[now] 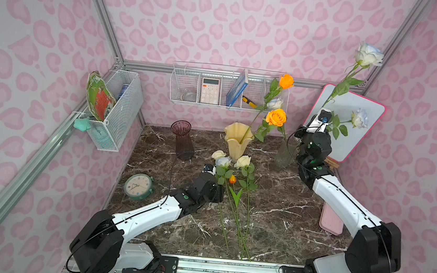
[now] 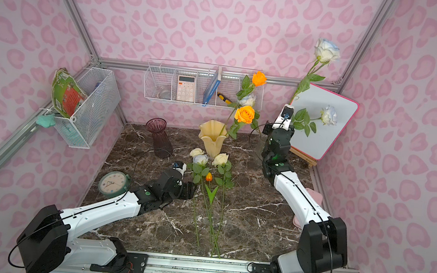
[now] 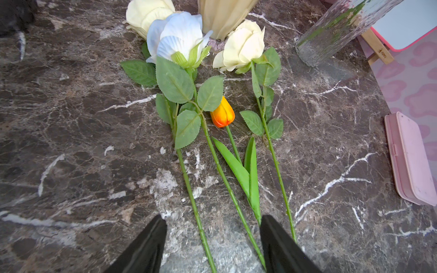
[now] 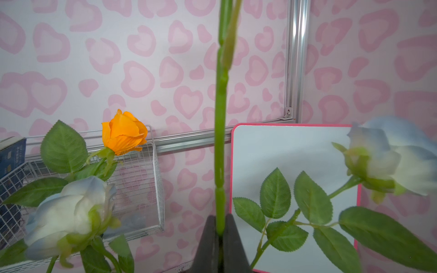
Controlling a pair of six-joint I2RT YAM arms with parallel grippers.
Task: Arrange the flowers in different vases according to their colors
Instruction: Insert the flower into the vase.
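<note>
Green stem (image 4: pixel 220 141) pinched in the closed right hand (image 4: pixel 220 228), bluish-white rose (image 1: pixel 368 54) held high near the clear vase (image 1: pixel 283 155).
Light and springy, it is judged best gripped low, below the leaves. The pinch is shown only by the right wrist view; the left hand (image 3: pixel 212 219), spread wide over flowers (image 3: pixel 223 115) lying on the worktop (image 3: pixel 71 141), only by the left.

Two cream roses (image 1: pixel 242 161), one bluish rose (image 1: pixel 223 161) and an orange tulip (image 1: pixel 232 179) lie flat by the tall yellow vase (image 1: pixel 237 141).
</note>
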